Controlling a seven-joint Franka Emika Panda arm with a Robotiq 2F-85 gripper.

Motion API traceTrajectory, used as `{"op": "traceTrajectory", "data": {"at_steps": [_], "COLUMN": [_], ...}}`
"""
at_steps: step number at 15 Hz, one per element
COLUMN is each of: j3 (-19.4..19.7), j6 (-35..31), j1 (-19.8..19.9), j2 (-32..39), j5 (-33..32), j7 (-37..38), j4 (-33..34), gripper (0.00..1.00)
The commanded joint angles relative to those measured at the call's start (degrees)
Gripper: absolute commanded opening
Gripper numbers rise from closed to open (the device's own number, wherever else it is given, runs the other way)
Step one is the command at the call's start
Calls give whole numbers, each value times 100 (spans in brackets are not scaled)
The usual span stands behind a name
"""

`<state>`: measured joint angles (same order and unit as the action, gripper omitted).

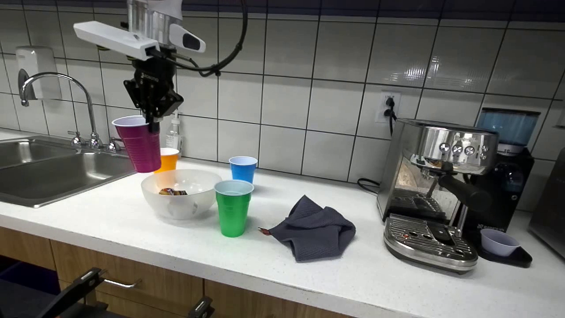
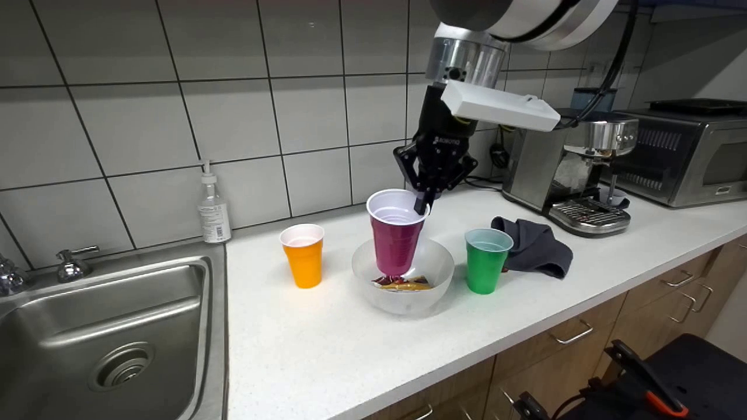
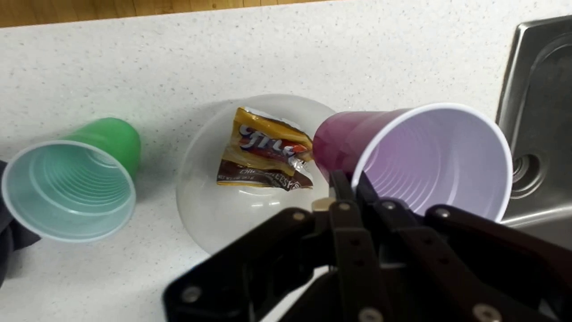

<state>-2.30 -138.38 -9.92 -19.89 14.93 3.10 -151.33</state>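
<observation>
Jaws clamped on the rim of 1 purple cup [image 1: 139, 148]. The cup hangs toward the sink [image 1: 53, 181] from them, above the desk [image 1: 371, 282]; mouth up, long axis tilted, base near the bowl [image 1: 181, 207].

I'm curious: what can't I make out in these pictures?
Purple cup: pinched bit of rim covered by the jaws, wrist view.
Orange cup: one side behind the purple cup, in an exterior view.
Red scrap, bottle label: too small, each in an exterior view.
Cloth: cut off by the left edge, wrist view.
</observation>
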Motion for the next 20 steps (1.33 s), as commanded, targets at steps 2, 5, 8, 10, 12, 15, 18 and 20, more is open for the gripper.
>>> {"op": "traceTrajectory", "data": {"at_steps": [2, 5, 8, 10, 12, 15, 18, 20], "j3": [210, 417, 630, 744, 838, 882, 916, 936], "j6": [388, 542, 756, 983, 1252, 1482, 1502, 1435], "j1": [331, 465, 586, 669, 759, 925, 1042, 1102], "j2": [-112, -53, 1, 20, 51, 105, 171, 232], "j5": [-183, -144, -141, -180, -272, -625, -935, -1094], "j7": [-322, -590, -897, -1089, -1287, -1441, -1573, -1627], "j4": [188, 332, 496, 614, 747, 932, 1042, 1078], "gripper": [1, 1, 1, 1, 1, 1, 1, 1]}}
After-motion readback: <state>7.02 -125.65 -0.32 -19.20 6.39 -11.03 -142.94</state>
